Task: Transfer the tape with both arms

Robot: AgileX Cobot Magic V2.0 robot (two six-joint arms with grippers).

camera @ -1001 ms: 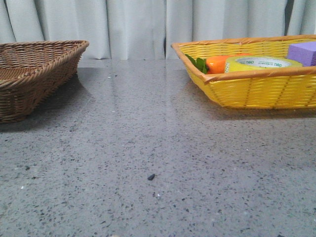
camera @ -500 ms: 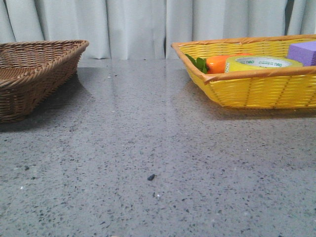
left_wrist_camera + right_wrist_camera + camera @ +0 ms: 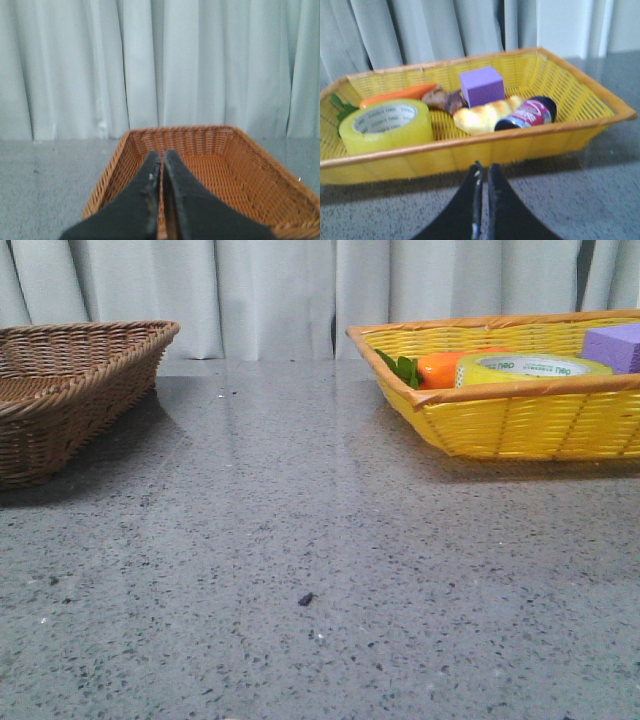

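The tape, a translucent-yellow roll with a white core ring and green print, lies flat in the yellow basket at the right. It also shows in the right wrist view, at the basket's end beside an orange carrot. My right gripper is shut and empty, just in front of the basket's near wall. My left gripper is shut and empty, over the near end of the brown wicker basket. Neither arm shows in the front view.
The yellow basket also holds a purple block, a bread roll, a dark can and a brown lump. The brown basket stands at the left. Grey speckled table lies between; white curtains behind.
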